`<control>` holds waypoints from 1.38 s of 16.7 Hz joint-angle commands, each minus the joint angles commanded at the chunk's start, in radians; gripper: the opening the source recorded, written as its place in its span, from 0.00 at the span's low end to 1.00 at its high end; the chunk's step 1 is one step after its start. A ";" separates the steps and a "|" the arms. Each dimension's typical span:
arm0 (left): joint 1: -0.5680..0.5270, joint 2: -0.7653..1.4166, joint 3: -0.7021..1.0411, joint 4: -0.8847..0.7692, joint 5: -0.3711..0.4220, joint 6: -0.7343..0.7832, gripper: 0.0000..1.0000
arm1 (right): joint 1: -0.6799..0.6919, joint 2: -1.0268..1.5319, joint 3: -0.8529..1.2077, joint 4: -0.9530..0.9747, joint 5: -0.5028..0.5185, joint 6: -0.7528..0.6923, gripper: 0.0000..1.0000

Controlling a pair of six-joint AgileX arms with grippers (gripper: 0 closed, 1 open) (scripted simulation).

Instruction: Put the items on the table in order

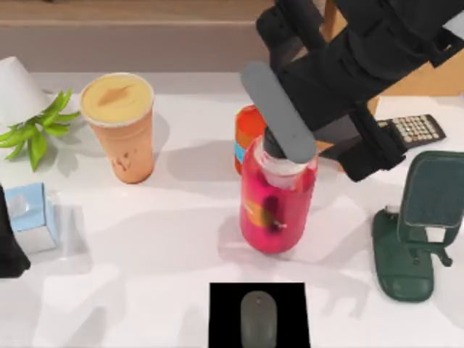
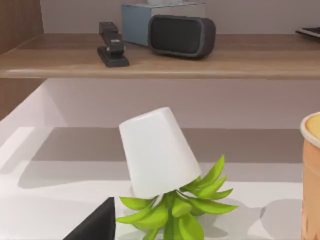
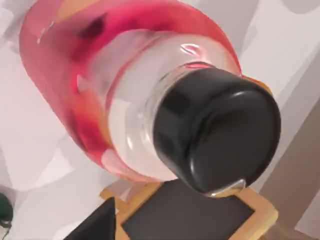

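The tall orange cup (image 1: 119,129) with its tan lid stands upright at the back left of the white table (image 1: 145,275); its edge also shows in the left wrist view (image 2: 312,170). The light blue tissue box (image 1: 32,216) sits at the left edge. Close beside it is my left gripper (image 1: 9,250). A small grey mouse (image 1: 259,319) lies on a black pad (image 1: 221,319) at the front. My right arm (image 1: 348,72) reaches in from the back right, its end over the black cap (image 3: 215,130) of a pink bottle (image 1: 278,206). A grey flat oblong piece (image 1: 279,112) sticks out there.
An orange can (image 1: 248,130) stands behind the bottle. A green stand (image 1: 402,257) holding a dark slab (image 1: 435,190) is at the right, a calculator (image 1: 415,129) behind it. A tipped white pot with a green plant (image 2: 157,152) lies back left. A shelf (image 2: 200,57) carries a stapler and a speaker.
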 joint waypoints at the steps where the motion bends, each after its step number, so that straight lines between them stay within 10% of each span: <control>1: 0.000 0.000 0.000 0.000 0.000 0.000 1.00 | -0.085 0.001 0.016 -0.017 -0.004 0.073 1.00; 13: 0.000 0.000 0.000 0.000 0.000 0.000 1.00 | -1.070 0.295 -0.091 -0.089 -0.034 0.633 1.00; 23: 0.000 0.000 0.000 0.000 0.000 0.000 1.00 | -1.198 0.342 -0.108 -0.045 -0.037 0.652 1.00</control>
